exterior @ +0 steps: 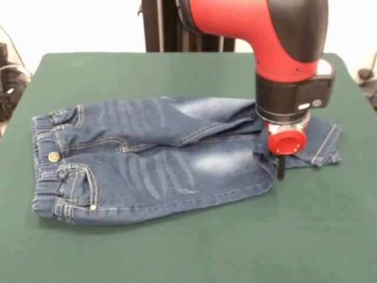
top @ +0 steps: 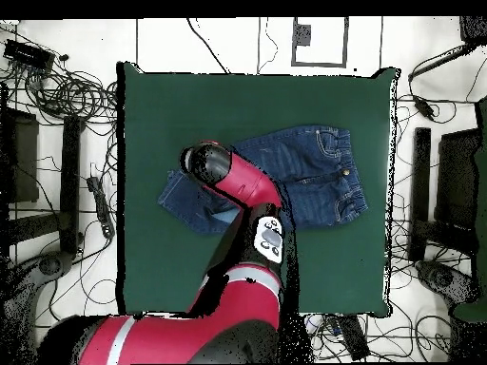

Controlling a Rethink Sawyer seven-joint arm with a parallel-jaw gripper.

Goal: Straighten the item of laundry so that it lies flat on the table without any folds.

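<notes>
green table (exterior: 177, 247), jeans (exterior: 153, 165) crumpled; brass button (exterior: 53, 157) only visible frontally

I find the table (exterior: 177, 247) bare all around the jeans (exterior: 153, 159), so approach is open on every side. The only obstruction I see is my own arm (top: 238, 185), overhanging the leg ends.

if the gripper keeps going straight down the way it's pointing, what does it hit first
Most likely the jeans. The gripper points down at the leg-hem end, its dark tip already at or just above the denim, with the table beneath. Exact clearance is unclear.
</notes>
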